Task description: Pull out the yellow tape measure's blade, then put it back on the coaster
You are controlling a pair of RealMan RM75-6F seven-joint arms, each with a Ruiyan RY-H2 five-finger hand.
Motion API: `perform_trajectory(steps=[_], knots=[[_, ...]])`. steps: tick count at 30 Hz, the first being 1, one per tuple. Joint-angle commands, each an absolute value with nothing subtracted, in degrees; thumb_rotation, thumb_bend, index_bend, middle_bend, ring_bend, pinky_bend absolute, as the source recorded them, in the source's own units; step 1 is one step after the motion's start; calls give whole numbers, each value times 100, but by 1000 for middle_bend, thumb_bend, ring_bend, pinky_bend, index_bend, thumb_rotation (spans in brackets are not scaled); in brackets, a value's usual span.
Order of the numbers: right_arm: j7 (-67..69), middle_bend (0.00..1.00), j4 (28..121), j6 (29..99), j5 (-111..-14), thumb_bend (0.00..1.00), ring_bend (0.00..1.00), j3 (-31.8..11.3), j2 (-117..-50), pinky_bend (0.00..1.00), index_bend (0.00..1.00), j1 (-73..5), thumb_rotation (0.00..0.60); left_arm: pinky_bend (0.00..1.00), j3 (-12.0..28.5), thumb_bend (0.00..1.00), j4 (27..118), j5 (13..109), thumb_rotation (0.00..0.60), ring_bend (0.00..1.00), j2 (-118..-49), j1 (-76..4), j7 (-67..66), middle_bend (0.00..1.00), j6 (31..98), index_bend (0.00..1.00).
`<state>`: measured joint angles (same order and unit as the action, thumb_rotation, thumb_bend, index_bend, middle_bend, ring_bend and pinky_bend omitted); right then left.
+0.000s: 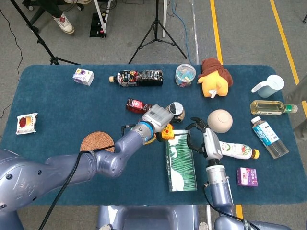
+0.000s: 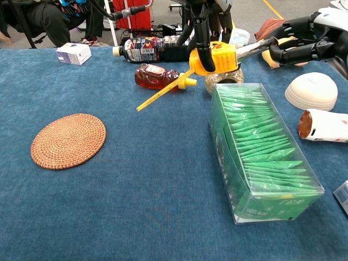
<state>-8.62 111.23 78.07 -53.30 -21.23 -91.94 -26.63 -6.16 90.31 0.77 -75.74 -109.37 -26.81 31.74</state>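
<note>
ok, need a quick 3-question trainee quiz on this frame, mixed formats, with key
1. True or false: the tape measure rests on the coaster.
2. Which hand holds the tape measure's body? A) left hand B) right hand C) neither
3. Fill in: the green packets sit in a clear ____ right of the coaster.

Key:
1. False. It is held up off the table, and the coaster is bare.
2. A. The left hand grips the yellow body from above; the right hand's fingers close at the end of the blade.
3. box
</note>
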Motion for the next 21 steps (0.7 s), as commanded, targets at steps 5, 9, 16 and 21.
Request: perform_trajectory(steps=[5, 9, 16, 21], knots=[[-870, 259, 11117, 7817, -5295, 575, 203, -2147, -9186, 253, 508, -2656, 583, 537, -642, 335, 9000, 79, 589, 528, -7594, -10950, -2657, 513, 3159, 594], [-870, 269, 11122, 7808, -5272, 578, 210, -2159, -9176, 257, 518, -2655, 587, 537, -650, 334, 8999, 92, 586, 528, -7595, -10953, -2640, 513, 3154, 595], [-874, 273, 11132, 7815, -5273, 579, 216, -2156, -9159, 260, 528, -2644, 585, 537, -697, 334, 8992, 138, 584, 528, -7604, -10942, -2631, 513, 3178, 594], [-848, 274, 11142, 7830, -5279, 581, 216, -2172, -9140, 260, 530, -2628, 585, 537, -715, 334, 9031, 199, 587, 528, -7566, -10902, -2613, 513, 3219, 595]])
